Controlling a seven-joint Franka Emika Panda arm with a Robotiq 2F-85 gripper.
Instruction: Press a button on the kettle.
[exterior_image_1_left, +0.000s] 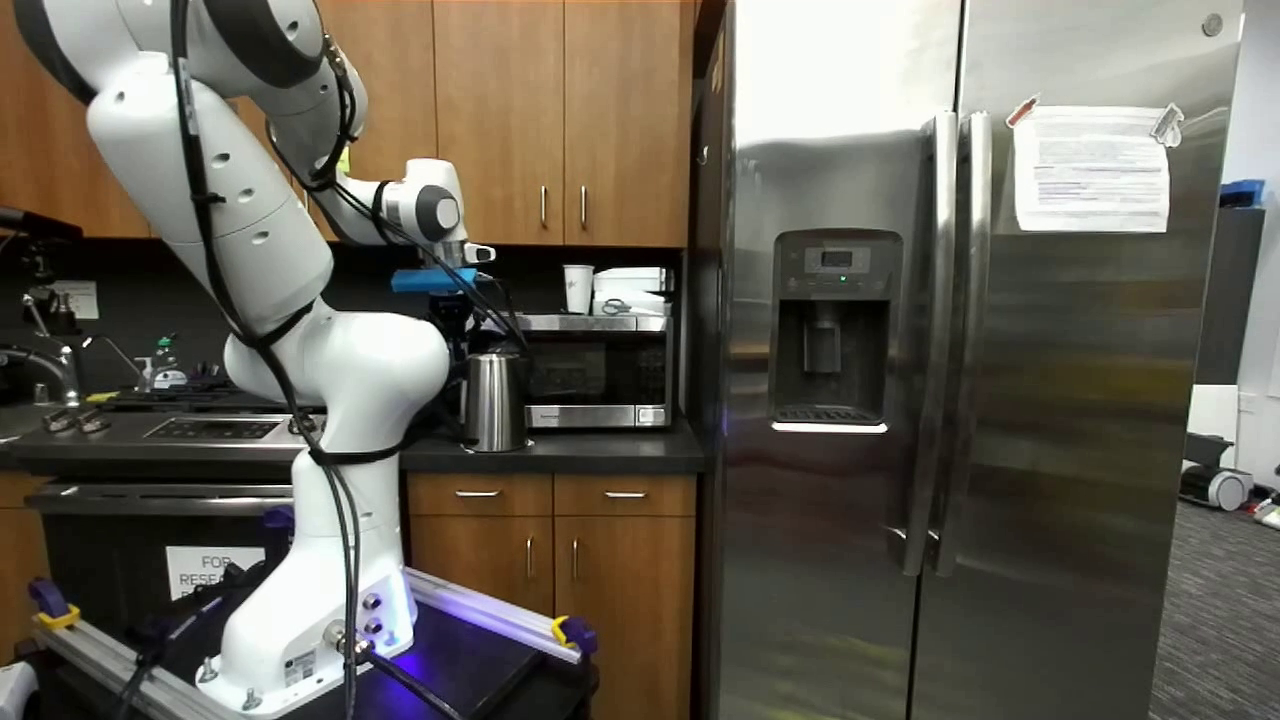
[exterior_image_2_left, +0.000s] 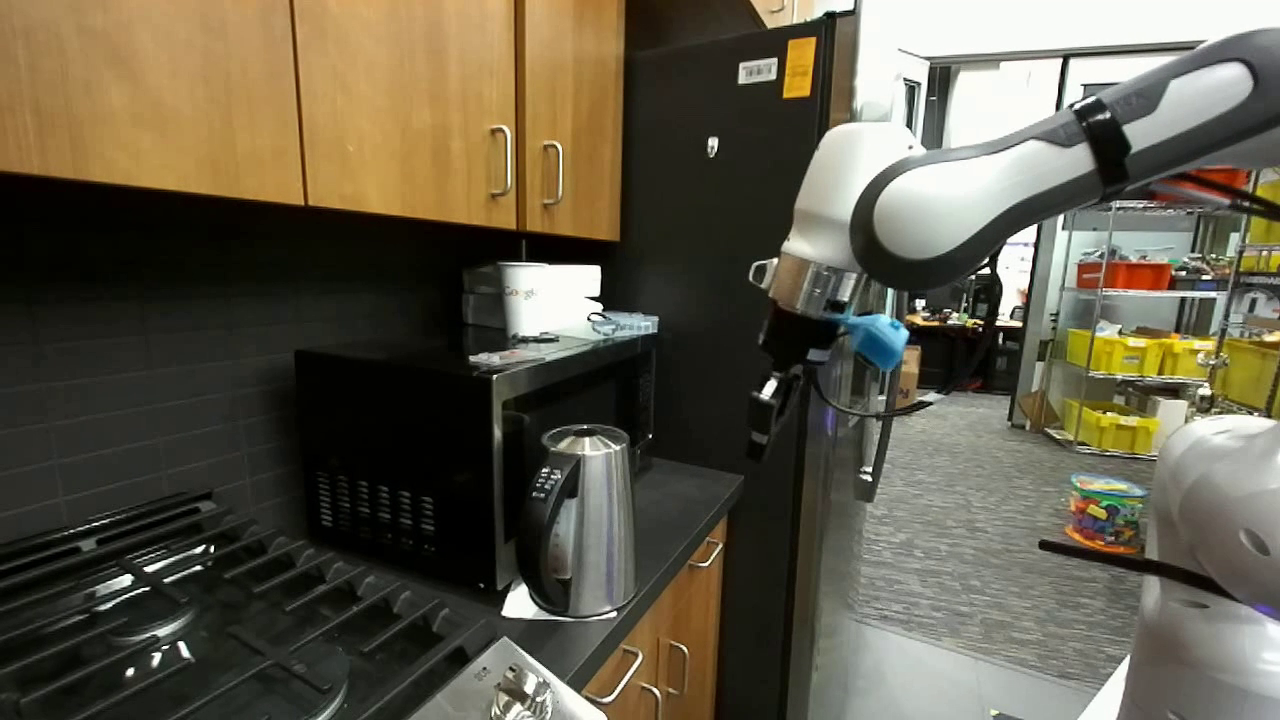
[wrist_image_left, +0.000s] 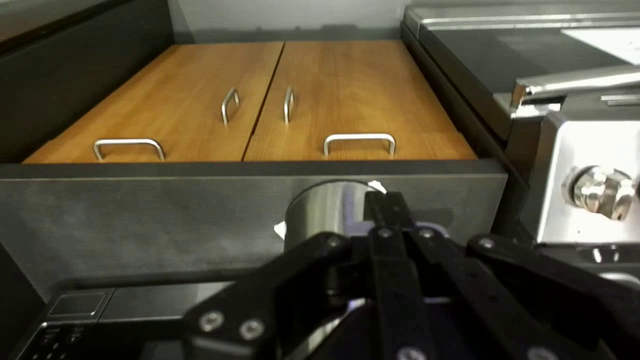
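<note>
The kettle (exterior_image_2_left: 600, 520) is a tall shiny steel jug with a black handle. It stands upright on the counter in front of the microwave, and it also shows in an exterior view (exterior_image_1_left: 495, 405). A panel of small buttons (exterior_image_2_left: 547, 482) is at the top of its handle. My gripper (exterior_image_2_left: 762, 430) is shut and empty, pointing down, apart from the kettle and above the counter's front side. In an exterior view its dark fingers (exterior_image_1_left: 457, 345) blend into the background. In the wrist view, which stands upside down, the shut fingers (wrist_image_left: 391, 207) cover part of the kettle (wrist_image_left: 320, 210).
The microwave (exterior_image_2_left: 400, 450) stands behind the kettle, with a white cup (exterior_image_2_left: 522, 300) and boxes on top. The stove (exterior_image_2_left: 200, 620) is beside the kettle. White paper (exterior_image_2_left: 520, 605) lies under the kettle. The fridge (exterior_image_1_left: 840, 560) stands beyond the counter's end; upper cabinets (exterior_image_2_left: 410, 100) hang above.
</note>
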